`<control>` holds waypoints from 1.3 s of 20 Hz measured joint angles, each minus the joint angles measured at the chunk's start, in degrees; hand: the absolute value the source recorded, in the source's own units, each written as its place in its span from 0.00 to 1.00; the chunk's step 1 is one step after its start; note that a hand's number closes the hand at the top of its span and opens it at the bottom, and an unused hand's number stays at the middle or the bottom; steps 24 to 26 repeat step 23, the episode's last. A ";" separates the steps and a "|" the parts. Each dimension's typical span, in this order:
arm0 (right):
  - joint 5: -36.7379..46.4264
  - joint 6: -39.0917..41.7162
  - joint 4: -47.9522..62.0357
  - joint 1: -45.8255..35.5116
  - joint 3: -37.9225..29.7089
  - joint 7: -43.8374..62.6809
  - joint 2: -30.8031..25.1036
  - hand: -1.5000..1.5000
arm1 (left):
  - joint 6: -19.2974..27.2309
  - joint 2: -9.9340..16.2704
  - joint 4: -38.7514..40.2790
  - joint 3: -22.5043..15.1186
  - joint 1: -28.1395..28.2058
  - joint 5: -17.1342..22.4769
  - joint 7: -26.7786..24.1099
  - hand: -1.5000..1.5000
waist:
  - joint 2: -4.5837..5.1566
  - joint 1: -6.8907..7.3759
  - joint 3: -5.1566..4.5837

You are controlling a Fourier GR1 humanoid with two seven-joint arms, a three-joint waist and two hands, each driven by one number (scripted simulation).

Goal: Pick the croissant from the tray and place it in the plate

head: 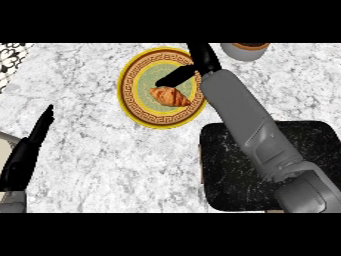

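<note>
The golden-brown curved croissant (170, 96) lies in the middle of the round plate with a yellow rim, a brown patterned band and a grey-green centre (137, 107), in the upper middle of the frame. The plate stands on the white and grey marble counter (99, 150).

The right hand (191, 70), black, is over the upper right part of the plate. One dark finger or thumb stretches to the left across the plate's centre and ends just above the croissant; another part points up, beyond the plate's rim. The fingers look spread and straight, and they are not closed around the croissant. If the tip touches the pastry, I cannot tell. The grey right forearm (247, 125) goes from the lower right of the frame up to the plate and crosses over the black square tray with light speckles (320, 150), which is at the lower right.

The left hand (27, 155) rests at the left edge of the frame, fingers straight, together and pointing up.

A grey round cup with brown inside (244, 50) is at the top edge, right of the plate.
</note>
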 measured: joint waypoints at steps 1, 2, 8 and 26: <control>-0.91 -0.44 0.11 -0.03 -1.15 -0.06 -0.44 0.00 | 0.25 -0.21 -0.52 -0.05 0.19 -0.09 0.46 0.50 | -0.05 -0.33 0.01; -1.76 -0.91 0.29 0.02 -2.20 -0.13 -0.54 0.00 | -0.05 0.03 -0.76 0.28 0.53 0.24 0.58 0.50 | -0.10 -0.61 0.01; -8.25 4.26 0.33 1.67 -9.29 -5.10 -5.16 0.00 | 0.19 0.02 -1.00 0.79 1.81 0.16 -0.30 0.50 | 0.06 -1.32 0.04; -10.13 21.30 4.36 7.22 -13.25 -19.76 -20.98 0.00 | -0.29 -0.32 -2.45 0.59 2.11 0.01 -0.25 0.50 | 0.67 -0.18 0.13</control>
